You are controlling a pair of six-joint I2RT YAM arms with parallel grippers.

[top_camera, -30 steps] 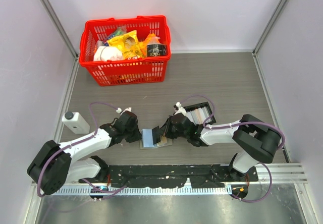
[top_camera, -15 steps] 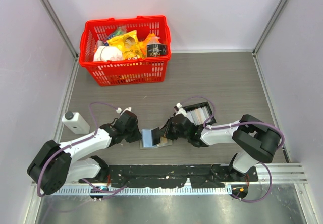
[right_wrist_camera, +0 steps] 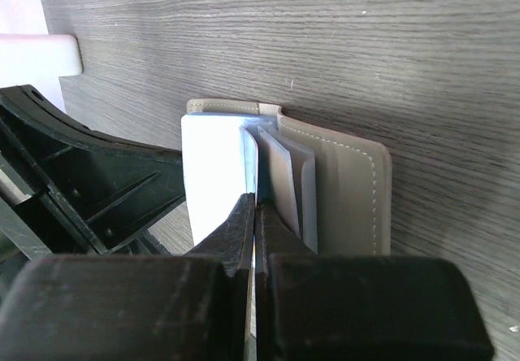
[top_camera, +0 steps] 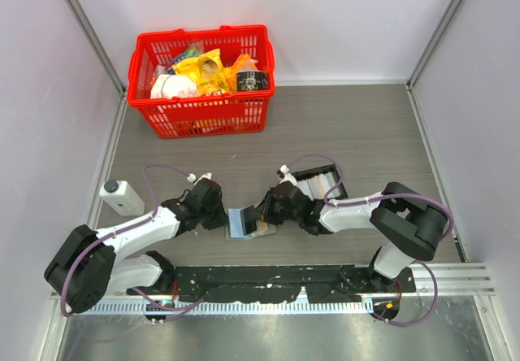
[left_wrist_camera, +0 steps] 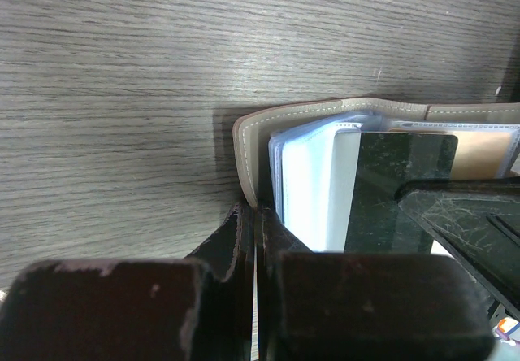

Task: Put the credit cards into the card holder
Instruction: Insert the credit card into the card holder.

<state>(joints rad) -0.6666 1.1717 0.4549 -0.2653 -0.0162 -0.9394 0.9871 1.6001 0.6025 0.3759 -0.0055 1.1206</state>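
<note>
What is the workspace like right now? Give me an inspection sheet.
Surface: grey wood-grain table; no spills seen.
Job's things: card holder lies open between the arms; cards sit in a black tray.
Clutter: red basket of groceries at the back; white device on the left.
Grippers: left gripper shut on the card holder's cover; right gripper shut on an inner leaf.
Cables: purple cables loop over both arms; no snag seen.
Surroundings: pale walls on three sides.
</note>
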